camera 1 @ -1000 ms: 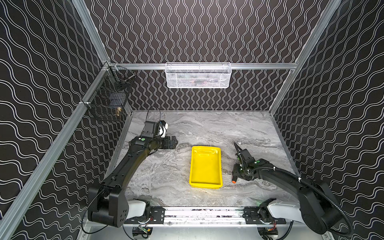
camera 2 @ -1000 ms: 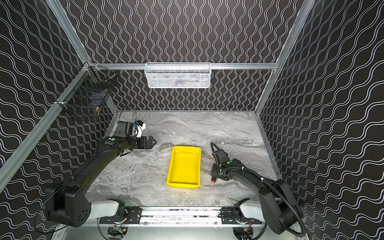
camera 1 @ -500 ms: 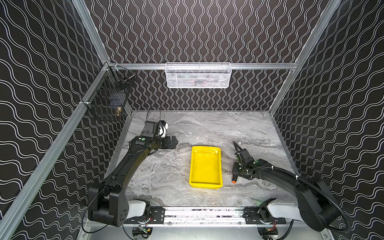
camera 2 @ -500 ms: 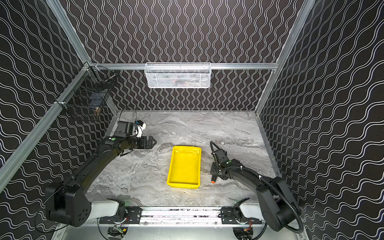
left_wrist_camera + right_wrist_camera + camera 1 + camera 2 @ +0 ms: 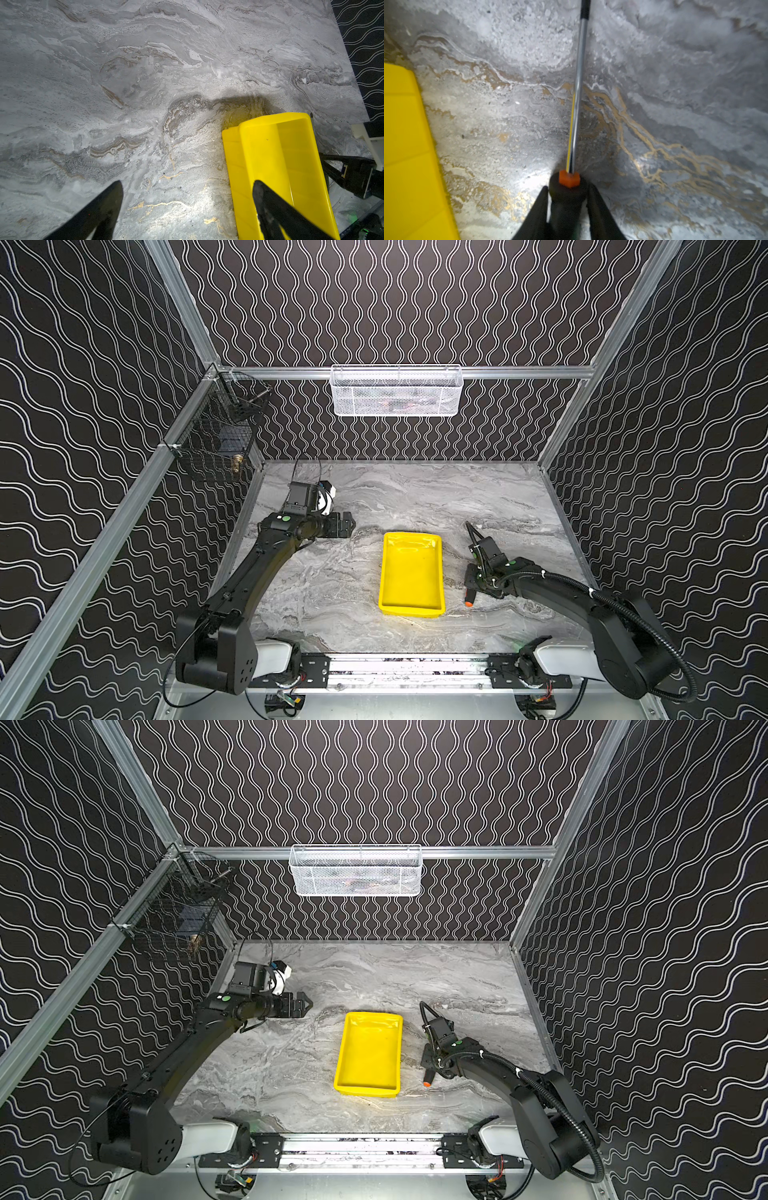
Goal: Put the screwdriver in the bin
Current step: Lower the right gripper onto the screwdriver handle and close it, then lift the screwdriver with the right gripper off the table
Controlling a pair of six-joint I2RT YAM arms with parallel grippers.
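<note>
The screwdriver [image 5: 469, 600] lies on the marble top just right of the bin [image 5: 409, 572], its orange end cap toward the front. In the right wrist view its shiny shaft [image 5: 578, 93] runs straight away from the handle. My right gripper [image 5: 568, 187] is low over the table with its jaws closed against both sides of the black handle; in both top views it [image 5: 471, 587] [image 5: 429, 1065] covers most of the tool. The bin [image 5: 368, 1048] is a yellow tray with nothing in it. My left gripper [image 5: 349, 524] [image 5: 188, 182] hangs open left of the bin's far end.
A white mesh basket [image 5: 397, 391] hangs on the back rail and a black wire basket [image 5: 216, 439] on the left wall. Patterned walls close in three sides, and the bin's edge [image 5: 400, 124] runs close beside the right gripper.
The right gripper's jaws have closed in on the screwdriver's handle. The left arm has not moved.
</note>
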